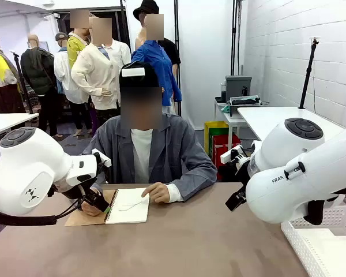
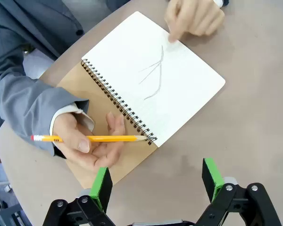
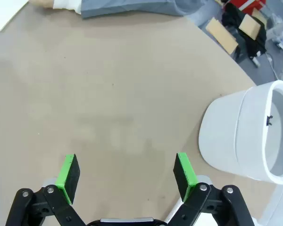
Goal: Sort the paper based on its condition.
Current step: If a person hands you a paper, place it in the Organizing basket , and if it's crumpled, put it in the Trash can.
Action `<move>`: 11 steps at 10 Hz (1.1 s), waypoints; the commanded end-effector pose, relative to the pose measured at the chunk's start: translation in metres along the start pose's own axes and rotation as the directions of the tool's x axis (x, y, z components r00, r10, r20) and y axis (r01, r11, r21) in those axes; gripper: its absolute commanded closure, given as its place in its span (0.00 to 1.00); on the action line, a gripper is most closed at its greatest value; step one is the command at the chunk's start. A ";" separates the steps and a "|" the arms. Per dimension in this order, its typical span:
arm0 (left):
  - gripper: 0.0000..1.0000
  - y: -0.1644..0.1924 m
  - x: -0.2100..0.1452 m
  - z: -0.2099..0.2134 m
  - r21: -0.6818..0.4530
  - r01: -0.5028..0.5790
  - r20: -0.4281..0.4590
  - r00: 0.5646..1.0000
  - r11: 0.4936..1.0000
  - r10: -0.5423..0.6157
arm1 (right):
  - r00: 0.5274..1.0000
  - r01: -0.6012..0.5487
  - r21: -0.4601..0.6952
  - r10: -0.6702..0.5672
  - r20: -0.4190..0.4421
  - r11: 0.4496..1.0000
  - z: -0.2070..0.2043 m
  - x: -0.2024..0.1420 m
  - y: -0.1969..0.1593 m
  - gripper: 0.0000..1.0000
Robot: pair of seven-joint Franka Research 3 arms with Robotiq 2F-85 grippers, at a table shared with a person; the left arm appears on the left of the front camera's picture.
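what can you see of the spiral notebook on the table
The notebook lies open flat on the brown table. A black wire coil joins a brown card cover, spread to one side, to a white page bearing faint branching pencil lines. One hand presses on the page's edge; the other hand rests on the cover, holding a yellow pencil with its tip by the coil.

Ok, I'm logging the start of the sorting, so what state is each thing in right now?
Notebook: open, lying flat.
Top page: smooth, bound in, pencil lines on it.
Pencil: held in the person's hand, tip at the spiral.
Left pincer: open, empty.
Right pincer: open, empty.
White bin: upright, no lid.
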State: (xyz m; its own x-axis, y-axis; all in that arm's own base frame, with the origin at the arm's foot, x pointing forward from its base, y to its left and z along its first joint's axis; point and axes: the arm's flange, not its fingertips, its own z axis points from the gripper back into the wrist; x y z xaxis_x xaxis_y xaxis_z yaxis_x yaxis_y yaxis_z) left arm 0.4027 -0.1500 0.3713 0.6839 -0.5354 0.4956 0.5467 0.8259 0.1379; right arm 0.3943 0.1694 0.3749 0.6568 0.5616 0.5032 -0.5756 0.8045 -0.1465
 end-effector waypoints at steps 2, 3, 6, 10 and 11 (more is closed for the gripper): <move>0.00 0.000 0.000 0.000 0.000 0.000 0.000 1.000 1.000 0.000 | 1.000 0.000 0.000 0.000 0.001 1.000 0.000 0.000 0.000 0.00; 0.00 0.000 0.000 0.000 0.000 0.000 0.000 1.000 1.000 0.000 | 1.000 0.000 0.000 0.000 0.001 1.000 0.000 0.000 0.000 0.00; 0.00 0.000 0.000 0.000 0.000 0.000 0.000 1.000 1.000 0.000 | 1.000 0.000 0.000 0.000 0.001 1.000 0.000 0.000 0.000 0.00; 0.00 0.000 0.000 0.000 0.000 0.000 0.000 1.000 1.000 0.000 | 1.000 0.000 0.000 0.000 0.001 1.000 0.000 0.000 0.000 0.00; 0.00 0.000 0.000 0.000 0.000 0.000 0.000 1.000 1.000 0.000 | 1.000 0.000 0.000 0.000 0.001 1.000 0.000 0.000 0.000 0.00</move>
State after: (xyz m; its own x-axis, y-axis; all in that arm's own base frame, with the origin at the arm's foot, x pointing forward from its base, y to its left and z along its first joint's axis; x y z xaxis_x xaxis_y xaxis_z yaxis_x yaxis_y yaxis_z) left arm 0.4026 -0.1501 0.3713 0.6838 -0.5355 0.4956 0.5468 0.8258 0.1378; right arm 0.3942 0.1695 0.3749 0.6569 0.5616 0.5031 -0.5755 0.8046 -0.1467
